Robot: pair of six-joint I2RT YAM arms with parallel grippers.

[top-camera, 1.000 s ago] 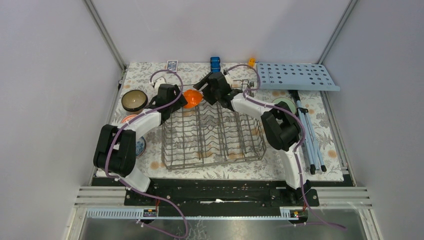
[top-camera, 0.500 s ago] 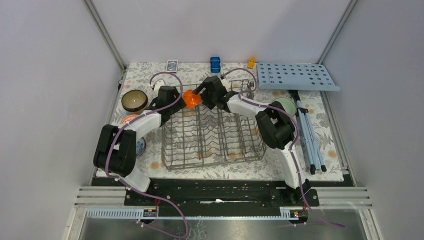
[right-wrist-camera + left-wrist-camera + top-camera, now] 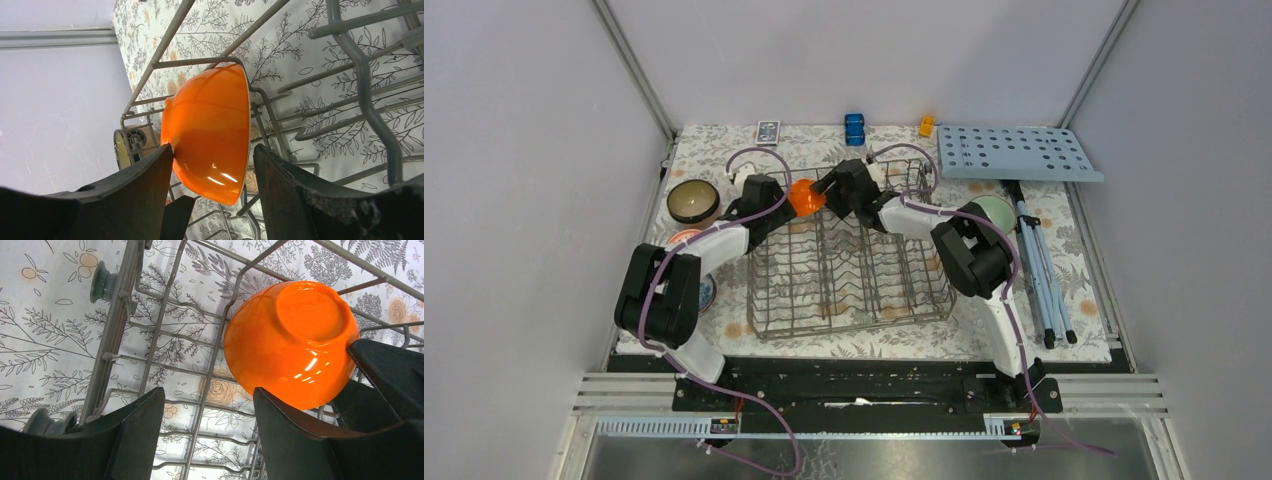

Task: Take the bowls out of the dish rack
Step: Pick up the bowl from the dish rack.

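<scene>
Ceramic to be lifted: orange bowl (image 3: 804,196) propped on edge in the far left corner of the rack (image 3: 854,310).
It is judged stiff, light, slick and chippable, best pinched across the rim. It is straddled by the right fingers (image 3: 135,190), though whether it is clamped cannot be told; the left fingers (image 3: 135,430) are spread and empty. One bowl is counted in the rack and four on the counter (image 3: 814,135): brown (image 3: 692,201), red (image 3: 681,238), blue (image 3: 707,291), green (image 3: 996,209).

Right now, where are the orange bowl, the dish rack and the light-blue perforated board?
orange bowl (image 3: 300,325), left wrist view, on its underside.
dish rack (image 3: 844,275), top external view, on its middle tines.
light-blue perforated board (image 3: 1019,153), top external view, on its flat face.
</scene>
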